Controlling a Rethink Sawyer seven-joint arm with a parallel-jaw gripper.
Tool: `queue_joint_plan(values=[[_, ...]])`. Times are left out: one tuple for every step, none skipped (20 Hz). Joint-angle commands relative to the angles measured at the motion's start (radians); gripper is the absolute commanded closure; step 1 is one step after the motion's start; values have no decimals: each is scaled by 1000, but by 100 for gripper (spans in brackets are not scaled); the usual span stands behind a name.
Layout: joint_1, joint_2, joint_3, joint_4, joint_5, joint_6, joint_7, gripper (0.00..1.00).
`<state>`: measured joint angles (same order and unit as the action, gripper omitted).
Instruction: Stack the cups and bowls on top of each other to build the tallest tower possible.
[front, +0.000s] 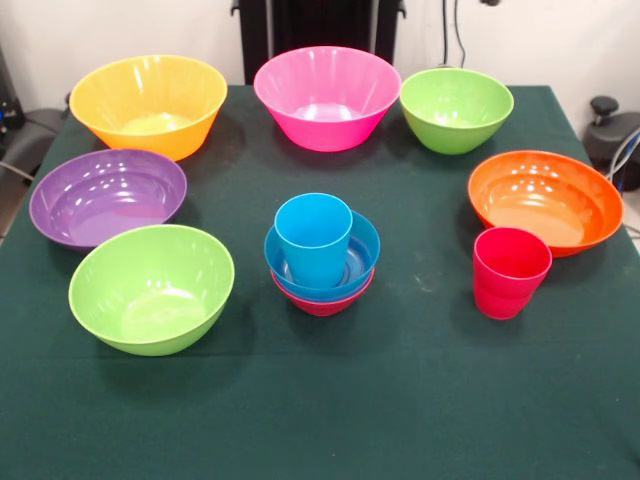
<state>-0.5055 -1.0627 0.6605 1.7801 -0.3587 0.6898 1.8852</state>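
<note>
Green felt-like cloth table, glossy plastic pieces spread over it. Arm and gripper aren't in the picture, so no pose to report; can't tell whether the jaws are spread or pinching anything, and there's no jaw position to reference places from.

The tower sits mid-table: light blue plastic tumbler upright inside a small blue plastic bowl, which nests in a small red plastic bowl.

The red-pink plastic tumbler stands alone, well apart from the tower, touching or just in front of the wide orange plastic bowl.

Others are loose around the edge: large yellow-orange bowl, pink bowl, far lime green bowl, purple bowl, near lime green bowl.

Judgement: early stage, nested pieces add little height. Likely next pick is the red-pink tumbler. Grip it by the rim wall, lift straight up clear of the orange bowl, then centre it over the blue tumbler before lowering. Glossy tapered walls may slip, so come down slowly and release only once seated.
</note>
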Motion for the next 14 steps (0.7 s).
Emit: queue_joint_plan(values=[[8,-20,-125,239,-30,-114,171,0],[11,-21,-138,256,-38,-138,176,0],[13,-21,-148,265,-40,-152,176,0],[19,-16,-164,277,-50,-178,185,0],[25,-12,-177,279,-54,-190,185,0],[31,-5,-192,287,-65,-213,192,0],[36,-1,-201,288,-66,-220,190,0],[39,6,-214,296,-71,-237,191,0],[41,7,-223,300,-69,-245,186,0],[47,12,-239,306,-77,-262,187,0],[49,11,-247,312,-75,-271,181,0],[54,18,-262,318,-82,-291,182,0],[56,24,-276,329,-87,-313,182,0],[64,36,-293,335,-92,-338,184,0]])
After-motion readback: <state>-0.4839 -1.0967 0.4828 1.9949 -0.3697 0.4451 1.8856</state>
